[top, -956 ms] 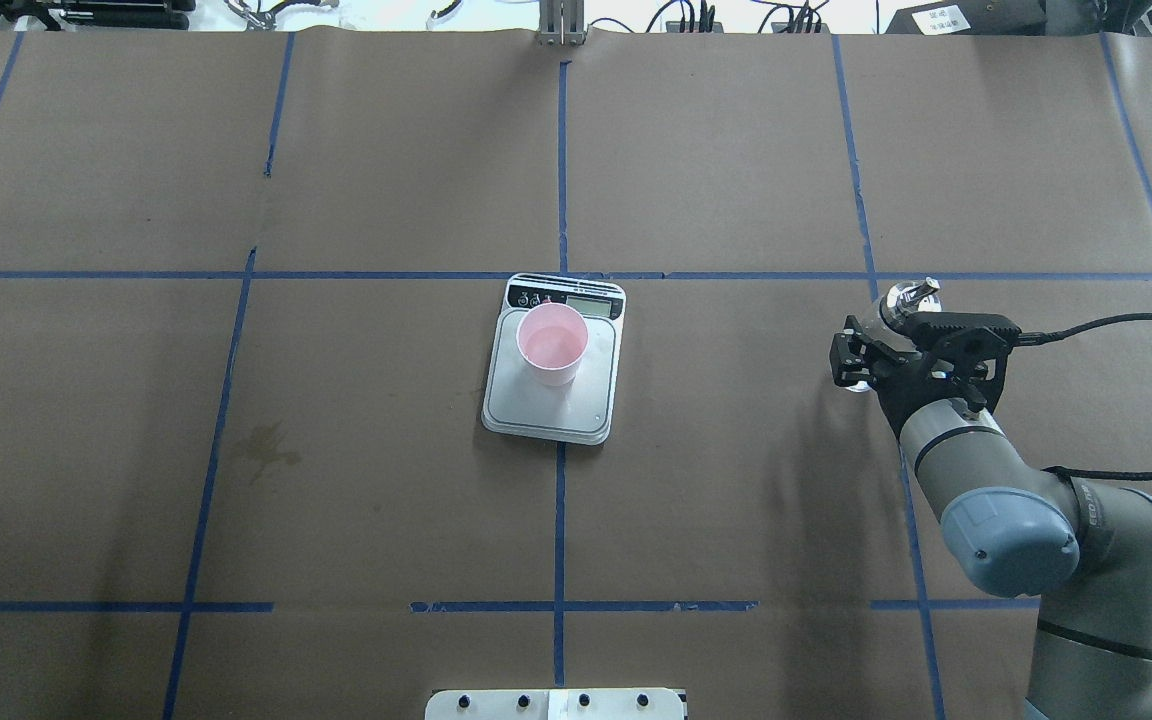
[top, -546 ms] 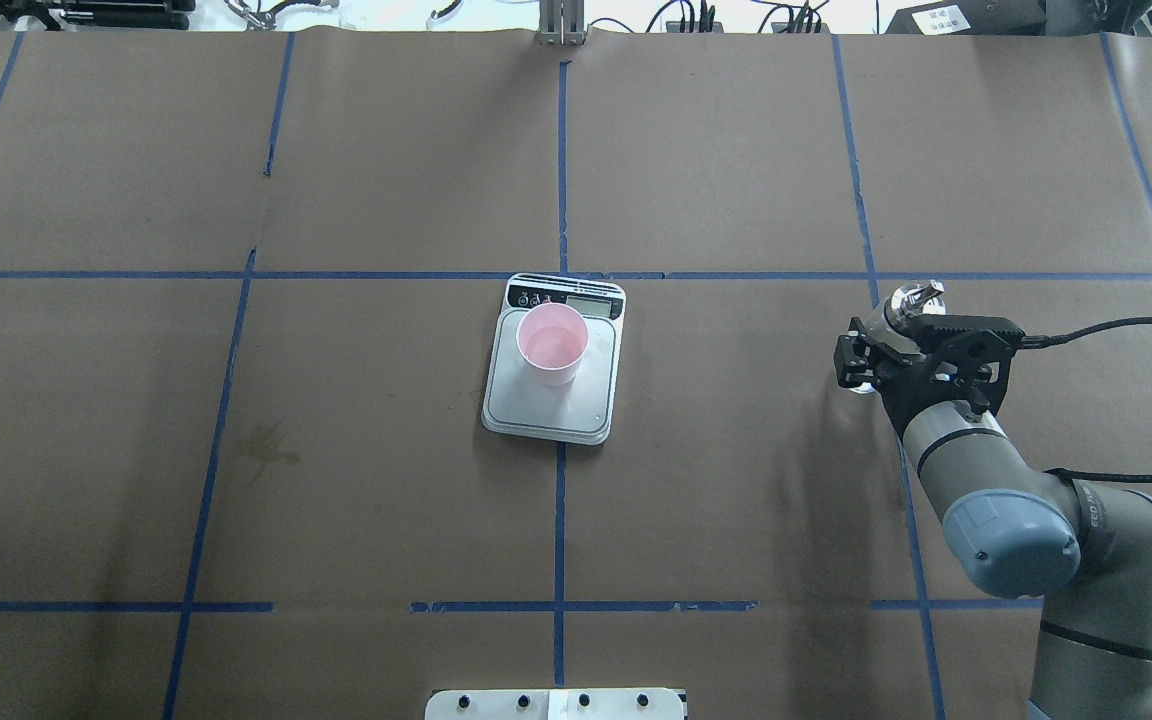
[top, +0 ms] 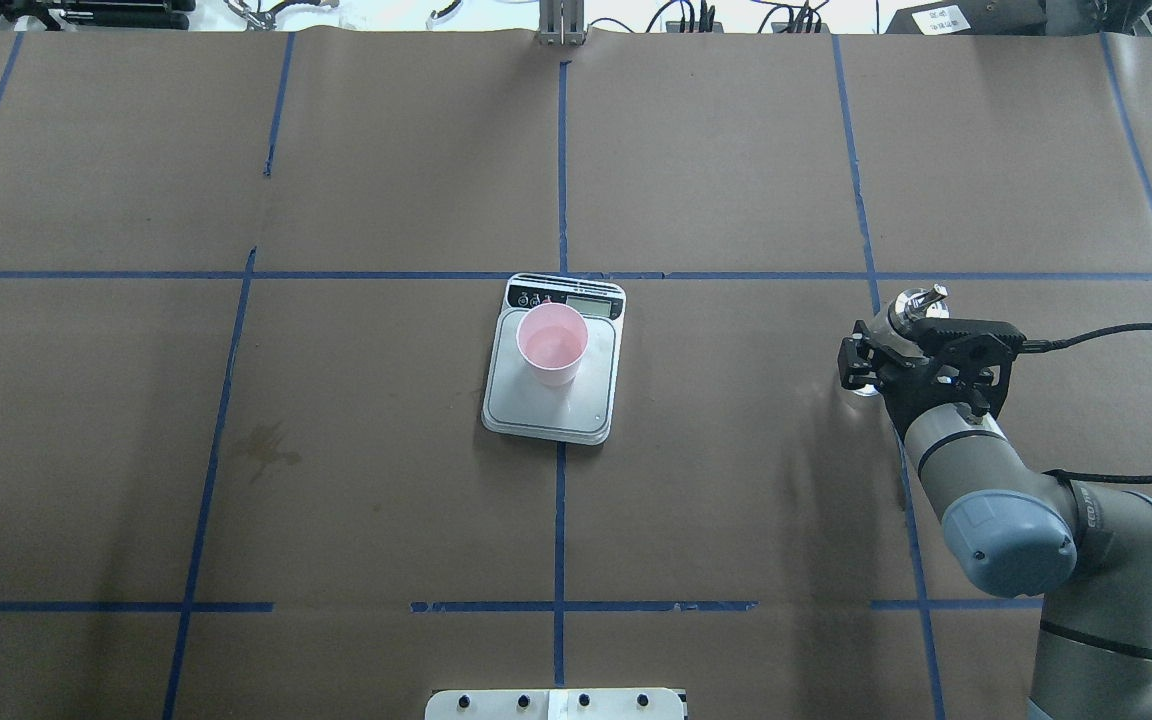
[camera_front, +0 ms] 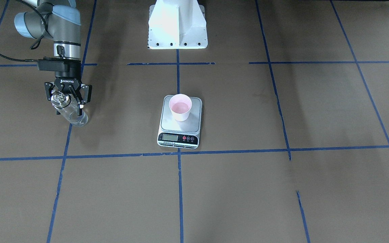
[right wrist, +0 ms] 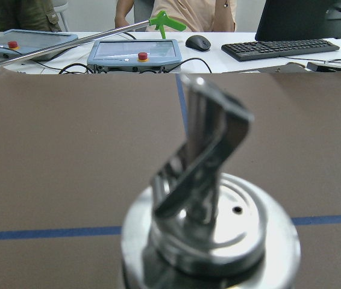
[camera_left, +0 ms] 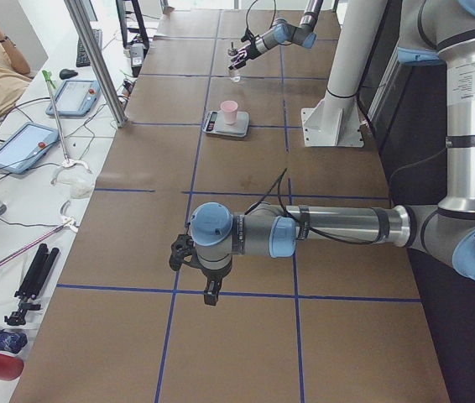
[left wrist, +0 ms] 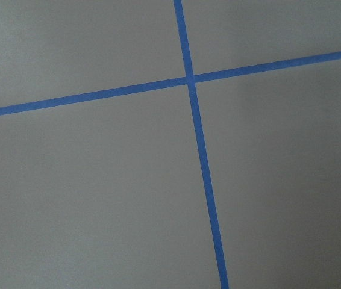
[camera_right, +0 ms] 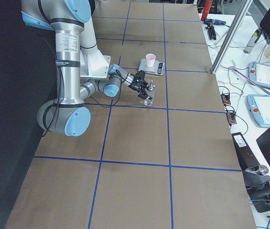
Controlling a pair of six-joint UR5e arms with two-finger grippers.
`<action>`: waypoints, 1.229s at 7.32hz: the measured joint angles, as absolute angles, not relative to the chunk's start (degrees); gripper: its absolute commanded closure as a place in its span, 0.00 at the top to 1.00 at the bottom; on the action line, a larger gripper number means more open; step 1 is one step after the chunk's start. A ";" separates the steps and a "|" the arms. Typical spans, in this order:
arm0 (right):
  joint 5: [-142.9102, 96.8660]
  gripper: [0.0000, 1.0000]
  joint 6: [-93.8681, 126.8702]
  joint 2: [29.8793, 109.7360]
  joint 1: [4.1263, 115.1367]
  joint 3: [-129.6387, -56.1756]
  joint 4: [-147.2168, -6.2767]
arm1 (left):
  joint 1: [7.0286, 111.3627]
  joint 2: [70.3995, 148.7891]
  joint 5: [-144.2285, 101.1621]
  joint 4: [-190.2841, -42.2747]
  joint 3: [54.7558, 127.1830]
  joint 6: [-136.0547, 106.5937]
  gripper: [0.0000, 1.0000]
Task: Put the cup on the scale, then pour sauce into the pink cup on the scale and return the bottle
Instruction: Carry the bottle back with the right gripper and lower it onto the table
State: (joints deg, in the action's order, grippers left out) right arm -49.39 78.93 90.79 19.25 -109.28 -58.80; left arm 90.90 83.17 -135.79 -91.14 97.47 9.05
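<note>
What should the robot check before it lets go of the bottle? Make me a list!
1. Right claw shut on the bottle: ok.
2. Bottle's bottom touching the table: cannot tell.
3. Bottle well apart from the scale: ok.
4. Cup upright on the scale: ok.
5. Left claw far from the bottle: ok.

Scale (top: 548,418) and cup (top: 552,345), central obstacles
</note>
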 measured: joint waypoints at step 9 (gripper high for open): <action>-45.50 1.00 79.01 90.78 16.43 -109.34 -58.78 | 90.88 83.25 -135.79 -92.02 97.30 9.05 1.00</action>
